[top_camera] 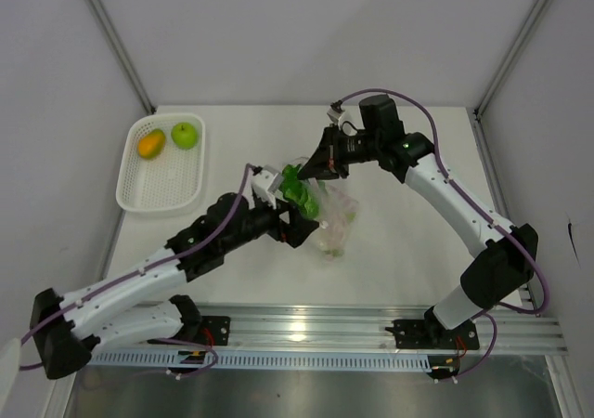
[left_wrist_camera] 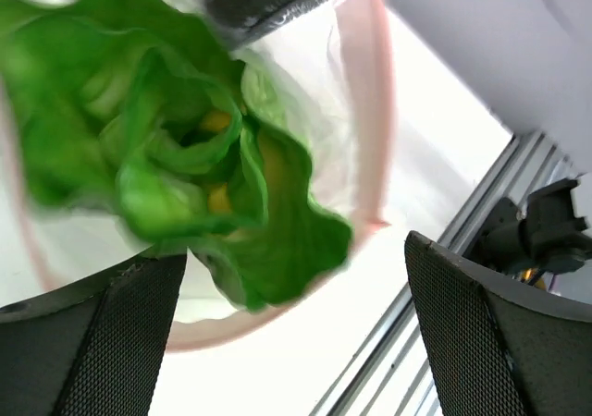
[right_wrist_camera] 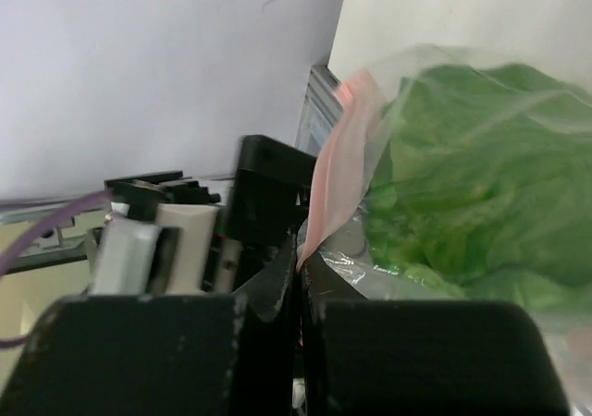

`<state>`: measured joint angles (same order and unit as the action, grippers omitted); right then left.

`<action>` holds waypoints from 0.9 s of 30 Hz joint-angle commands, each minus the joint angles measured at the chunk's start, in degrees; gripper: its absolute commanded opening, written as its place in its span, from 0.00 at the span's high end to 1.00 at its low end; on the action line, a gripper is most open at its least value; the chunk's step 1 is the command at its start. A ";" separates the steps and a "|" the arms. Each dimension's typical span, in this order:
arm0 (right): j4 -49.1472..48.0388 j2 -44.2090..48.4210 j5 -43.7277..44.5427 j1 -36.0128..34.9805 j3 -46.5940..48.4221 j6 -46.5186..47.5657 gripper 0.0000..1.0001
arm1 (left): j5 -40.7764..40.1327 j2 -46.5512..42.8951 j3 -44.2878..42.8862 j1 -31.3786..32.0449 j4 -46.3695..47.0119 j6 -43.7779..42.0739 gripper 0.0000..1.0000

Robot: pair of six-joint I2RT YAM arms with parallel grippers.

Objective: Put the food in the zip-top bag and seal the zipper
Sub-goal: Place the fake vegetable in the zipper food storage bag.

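Observation:
The clear zip-top bag hangs mid-table, held up at its mouth. My right gripper is shut on the pink-red zipper strip; in the right wrist view its jaws pinch the strip's edge. The leafy green cabbage sits in the bag's mouth, ringed by the strip in the left wrist view. My left gripper is open just beside the mouth, its fingers wide apart and empty. A whitish piece shows low inside the bag.
A white mesh basket stands at the back left with the orange fruit and the green apple in it. The aluminium rail runs along the near edge. Grey walls close in both sides.

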<state>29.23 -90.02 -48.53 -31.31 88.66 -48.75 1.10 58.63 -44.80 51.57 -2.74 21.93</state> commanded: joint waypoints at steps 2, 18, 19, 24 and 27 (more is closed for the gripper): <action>1.44 2.65 -2.71 -0.07 3.18 5.42 1.00 | -10.37 -14.14 4.62 0.20 -0.15 1.17 0.00; 3.29 2.83 -3.23 -0.24 2.83 9.11 1.00 | -25.10 -21.29 3.24 -0.51 -18.86 13.04 0.01; 3.37 2.92 -3.41 -0.24 2.83 9.11 1.00 | -26.23 -19.89 2.27 -0.51 -22.27 15.05 0.01; 4.25 3.53 -3.24 -0.24 2.74 9.90 1.00 | -26.51 -24.68 5.41 -2.00 -18.19 17.44 0.09; 4.87 4.06 -3.06 -0.24 2.66 10.34 1.00 | -25.54 -27.60 8.14 -4.28 -16.86 17.97 0.16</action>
<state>34.09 -89.34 -50.04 -31.38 88.75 -39.81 -23.64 34.52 -37.56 49.21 -21.28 37.41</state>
